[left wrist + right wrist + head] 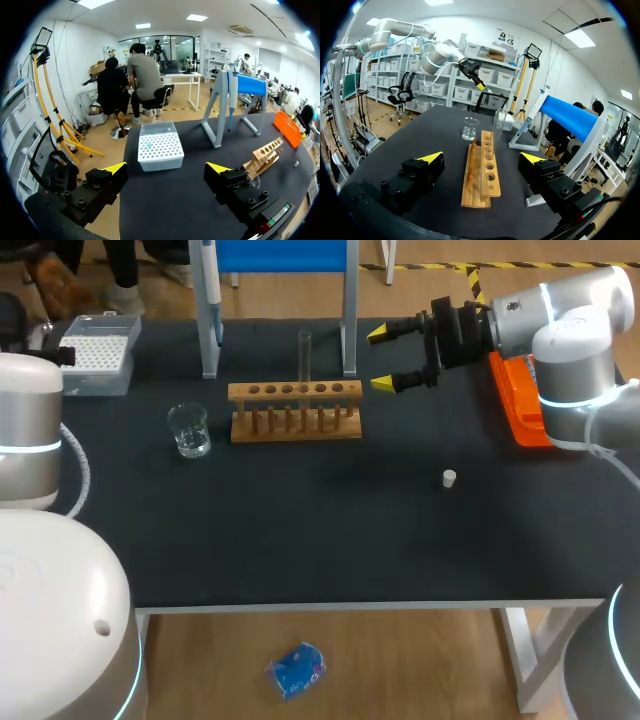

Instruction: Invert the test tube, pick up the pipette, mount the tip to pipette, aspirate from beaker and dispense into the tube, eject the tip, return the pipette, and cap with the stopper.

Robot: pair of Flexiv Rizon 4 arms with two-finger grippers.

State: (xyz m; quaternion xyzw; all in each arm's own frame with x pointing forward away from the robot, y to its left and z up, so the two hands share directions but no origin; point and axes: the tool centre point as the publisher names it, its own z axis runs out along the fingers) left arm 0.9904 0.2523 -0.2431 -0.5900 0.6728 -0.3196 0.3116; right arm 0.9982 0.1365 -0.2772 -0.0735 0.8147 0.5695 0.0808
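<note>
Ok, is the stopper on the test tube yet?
No, the stopper lies on the table, apart from the test tube standing in the rack.

A black-topped table (300, 530) on white legs stands on a light wooden floor (400, 665), evenly lit.

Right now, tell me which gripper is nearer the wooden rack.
The right gripper: it hovers beside the rack, while the left gripper is far off.

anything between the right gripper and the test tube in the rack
Nothing visible blocks it. The open right gripper faces the test tube along the wooden rack, with only empty holes beneath that line. The stand's grey leg is close beside the path, not in it.
</note>
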